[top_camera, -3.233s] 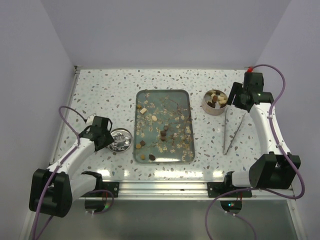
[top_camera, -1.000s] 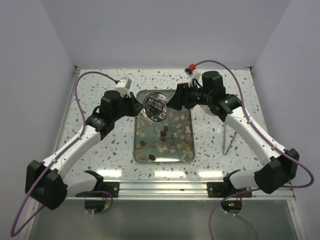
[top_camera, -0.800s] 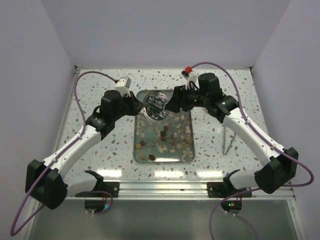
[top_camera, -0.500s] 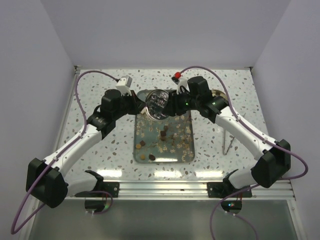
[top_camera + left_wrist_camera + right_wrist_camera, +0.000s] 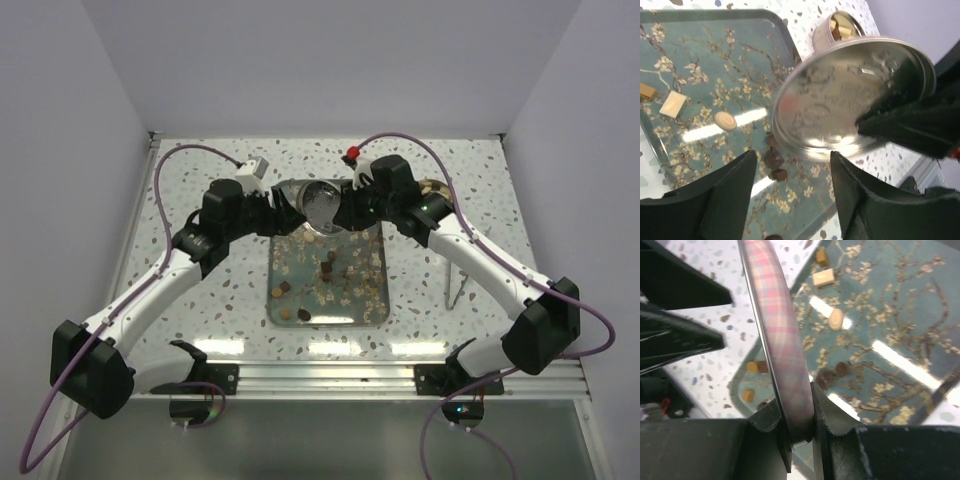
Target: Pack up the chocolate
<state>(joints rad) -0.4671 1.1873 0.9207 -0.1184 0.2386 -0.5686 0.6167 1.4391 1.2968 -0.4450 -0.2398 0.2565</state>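
On the speckled tabletop (image 5: 200, 170) we see a blossom-patterned tray (image 5: 372, 310) at centre. Over its 12 o'clock end the right pincer (image 5: 796, 415) pinches the plaid rim of a round tin lid (image 5: 840, 105), tilted up on edge. The left pincer (image 5: 795, 195) is spread at the lid's 9 o'clock. A small open tin (image 5: 825, 32) stands at the tray's 2 o'clock. The chocolate (image 5: 328, 268) lies scattered on the tray, with some in that tin.

High rear overview, two close wrist views; tray (image 5: 340, 322) common to all.

Floral tray (image 5: 375, 300), tilted lid (image 5: 850, 95), perhaps tweezers (image 5: 457, 292)
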